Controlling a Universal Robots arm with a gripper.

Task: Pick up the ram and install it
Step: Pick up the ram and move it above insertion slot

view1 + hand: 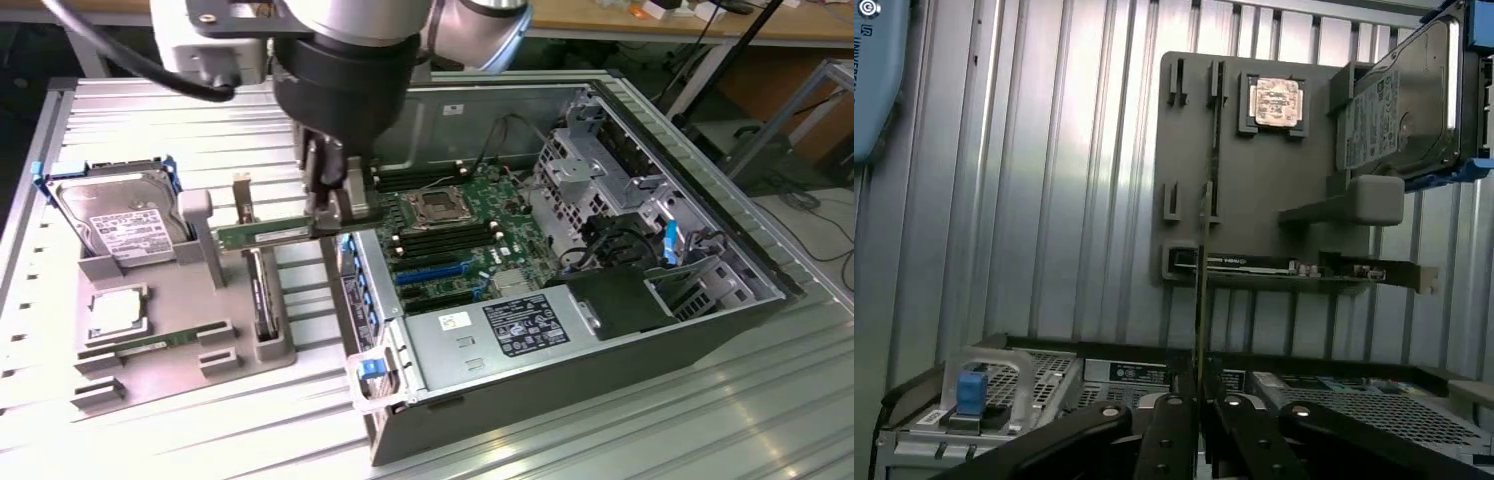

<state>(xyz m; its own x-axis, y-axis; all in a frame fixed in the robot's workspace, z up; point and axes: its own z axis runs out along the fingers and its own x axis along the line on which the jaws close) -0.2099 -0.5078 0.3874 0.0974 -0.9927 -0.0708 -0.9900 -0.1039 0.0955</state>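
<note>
Gently, with the claw (330, 215) pinched on the middle of the ram (260, 234), carry it level and slow, from the gray holder (174, 330) over the edge of the computer case (561, 400) beside it.

From where I stand, the arm (354, 60) runs off the top of the exterior view, so its upper joints are lost. Past the grey holder (194, 300), at the edge of the computer case (574, 400), the gripper (334, 215) covers the middle of the ram (263, 233), and whatever chips sit there are hidden. The ram crosses in front of the expansion card (243, 197) standing in the holder and hides a strip of it. The print on the hard drive (127, 228) in the holder is too small to read. In the wrist view the ram is edge-on, a mere thin line. The fingers (1164, 440) run off the frame, and so does the hard drive.
</note>
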